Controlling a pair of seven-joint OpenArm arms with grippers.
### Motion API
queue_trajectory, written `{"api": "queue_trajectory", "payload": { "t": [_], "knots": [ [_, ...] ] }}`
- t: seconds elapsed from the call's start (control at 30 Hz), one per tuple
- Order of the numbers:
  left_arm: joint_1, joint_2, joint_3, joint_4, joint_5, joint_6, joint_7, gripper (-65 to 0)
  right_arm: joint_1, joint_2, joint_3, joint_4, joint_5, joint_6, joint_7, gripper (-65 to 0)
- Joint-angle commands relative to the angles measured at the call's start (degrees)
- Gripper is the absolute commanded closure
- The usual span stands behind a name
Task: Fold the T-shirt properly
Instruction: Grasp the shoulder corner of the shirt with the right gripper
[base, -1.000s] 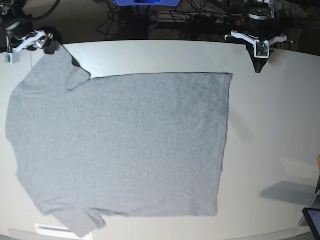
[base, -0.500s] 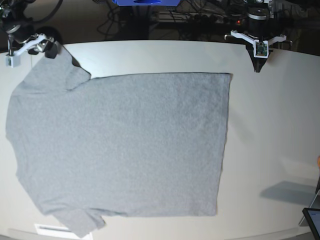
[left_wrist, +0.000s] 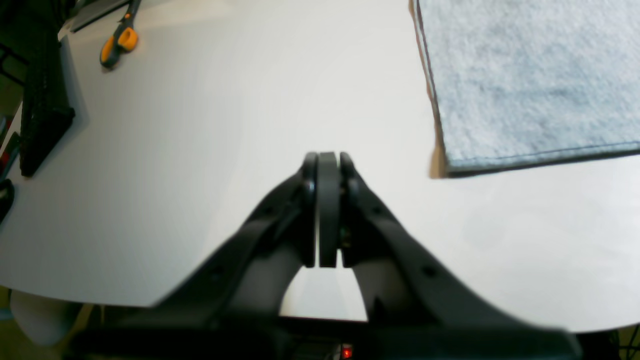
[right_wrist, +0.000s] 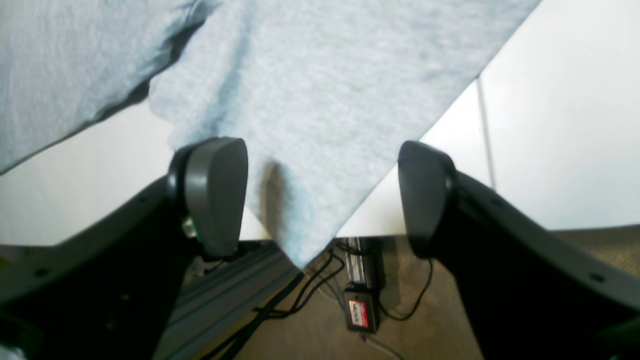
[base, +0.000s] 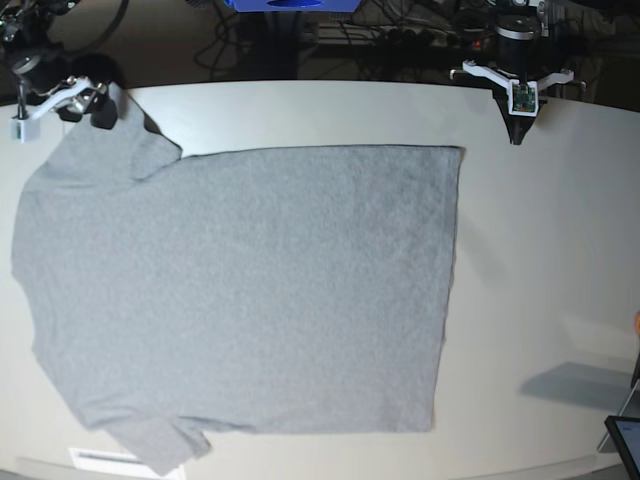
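Right gripper (right_wrist: 320, 195) astride T-shirt (base: 240, 290) sleeve

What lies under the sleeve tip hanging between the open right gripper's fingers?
Under the T-shirt sleeve tip between the right gripper fingers, the table edge ends; below are floor, cables and a small black box. Whatever the cloth covers is hidden.

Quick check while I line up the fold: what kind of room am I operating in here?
Probably a robotics lab or workshop bench, not a home. The T-shirt lies on a plain white table; loose cables trail on the floor beneath, and orange-handled scissors sit at the table's far edge.
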Motion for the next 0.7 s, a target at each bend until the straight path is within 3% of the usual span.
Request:
{"api": "queue_trajectory", "payload": {
  "t": [0.0,0.27,0.53,0.67],
  "knots": [
    [0.6,-0.3,-0.2,0.8,0.0,0.5,-1.4,0.0,-0.7,-0.2,0.1,0.1,-2.0,-0.3,-3.9,-45.3],
    [0.6,-0.3,0.1,0.8,0.0,0.5,-1.4,0.0,-2.4,-0.7,-7.8,0.2,-1.9,-0.3,-3.4,-44.8],
    [0.6,-0.2,-0.4,0.8,0.0,0.5,-1.4,0.0,-2.1,-1.4,-8.1,0.2,-2.1,-0.3,-3.1,-43.8],
    [0.6,-0.2,-0.4,0.8,0.0,0.5,-1.3,0.0,-2.3,-1.3,-8.4,0.1,-2.2,-0.3,-1.1,-28.6]
  ]
}}
